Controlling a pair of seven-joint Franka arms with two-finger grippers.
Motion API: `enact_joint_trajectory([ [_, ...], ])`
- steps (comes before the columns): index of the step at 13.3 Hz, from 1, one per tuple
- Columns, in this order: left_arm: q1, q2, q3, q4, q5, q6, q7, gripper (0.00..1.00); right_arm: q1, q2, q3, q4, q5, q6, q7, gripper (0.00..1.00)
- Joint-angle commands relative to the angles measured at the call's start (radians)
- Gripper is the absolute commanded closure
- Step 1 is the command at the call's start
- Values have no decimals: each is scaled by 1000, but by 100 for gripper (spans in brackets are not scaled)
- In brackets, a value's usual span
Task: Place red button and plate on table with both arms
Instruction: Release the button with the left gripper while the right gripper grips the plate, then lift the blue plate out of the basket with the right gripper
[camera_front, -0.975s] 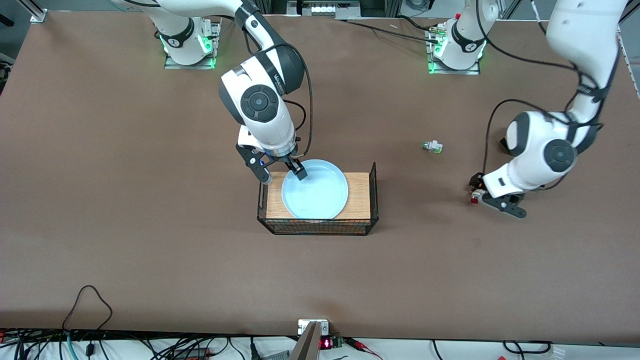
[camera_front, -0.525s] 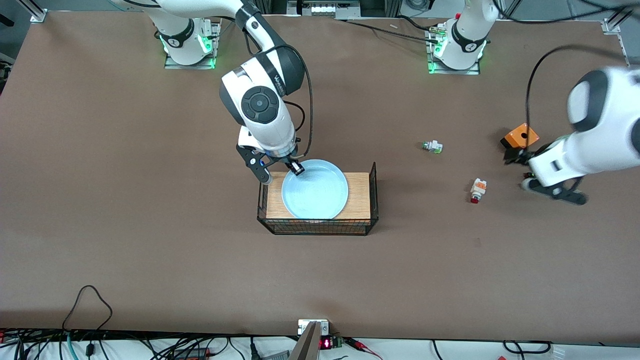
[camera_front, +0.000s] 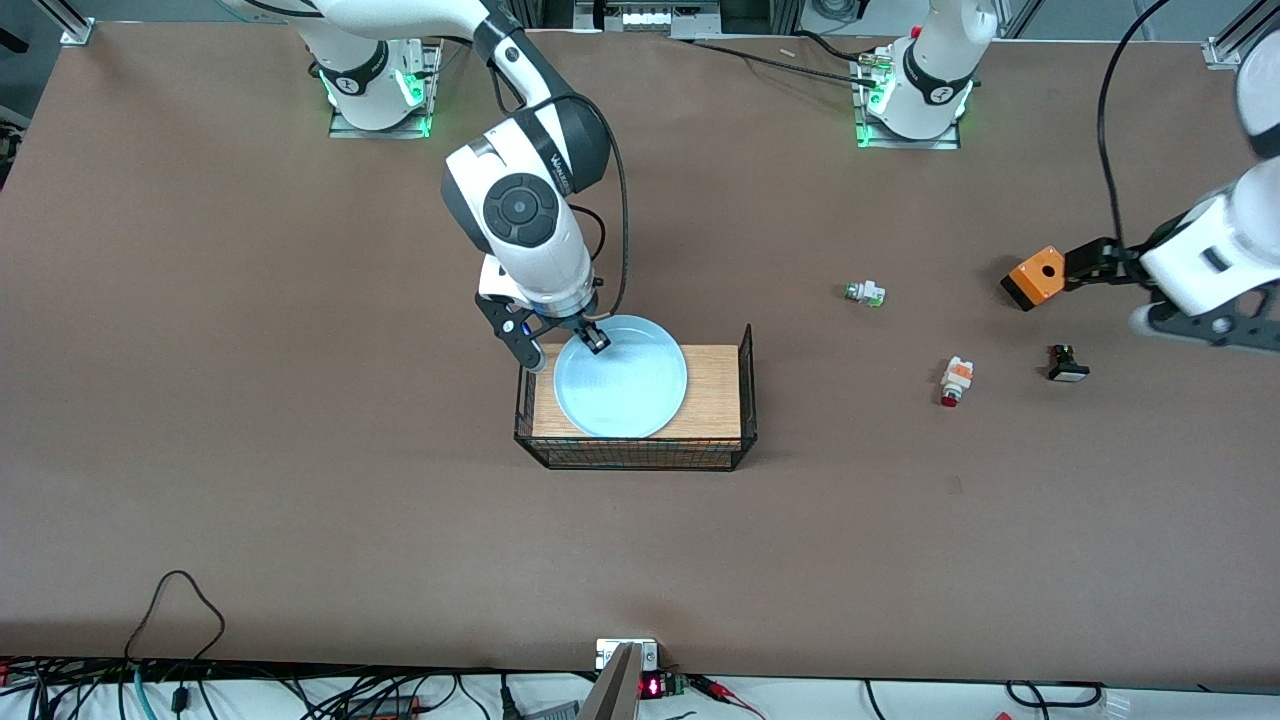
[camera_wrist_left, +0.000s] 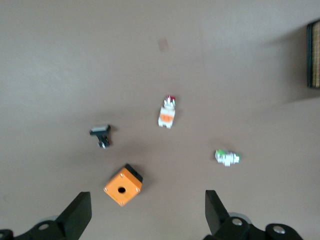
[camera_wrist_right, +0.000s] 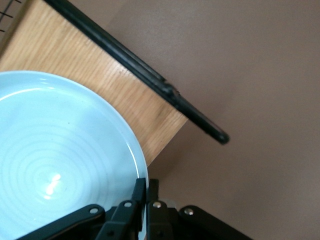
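- Plate (camera_front: 621, 375): pale blue, round; seated on the wooden board (camera_front: 714, 390) with black wire-mesh sides, its rim clamped by the right gripper (camera_front: 596, 340) at the edge toward the robot bases.
- Right gripper, wrist view (camera_wrist_right: 146, 192): fingers pinched narrow on the plate rim (camera_wrist_right: 125, 135).
- Red button (camera_front: 955, 380): laid on the table (camera_front: 300, 450), toward the left arm's end, untouched.
- Left gripper (camera_wrist_left: 147, 212): spread wide, nothing held, positioned in the air above the orange box (camera_front: 1034, 277).
- Black-and-white-capped part (camera_front: 1067, 364): on the table beside the red button.
- White-green part (camera_front: 865, 293): on the table, farther from the front camera than the red button.
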Motion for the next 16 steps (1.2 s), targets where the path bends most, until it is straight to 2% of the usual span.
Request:
enact_joint_trajectory([
  [1, -63, -41, 89, -21, -57, 19, -19, 0, 5, 9, -6, -3, 4, 11, -55, 100],
  [5, -69, -67, 110, -43, -58, 21, -21, 0, 33, -33, -3, 6, 12, -7, -58, 100],
  [8, -75, -148, 110, -134, -53, 45, -97, 0, 47, -116, -5, 8, 13, -110, -55, 100],
  [10, -75, -159, 106, -150, -53, 48, -116, 0, 45, -174, -5, 9, 13, -177, -60, 100],
  [13, -75, -150, 103, -146, -53, 48, -112, 0, 11, -274, -19, 9, 15, -265, -93, 100],
  [16, -75, -141, 102, -130, -50, 62, -112, 0, -68, -319, -19, 9, 16, -274, -170, 100],
])
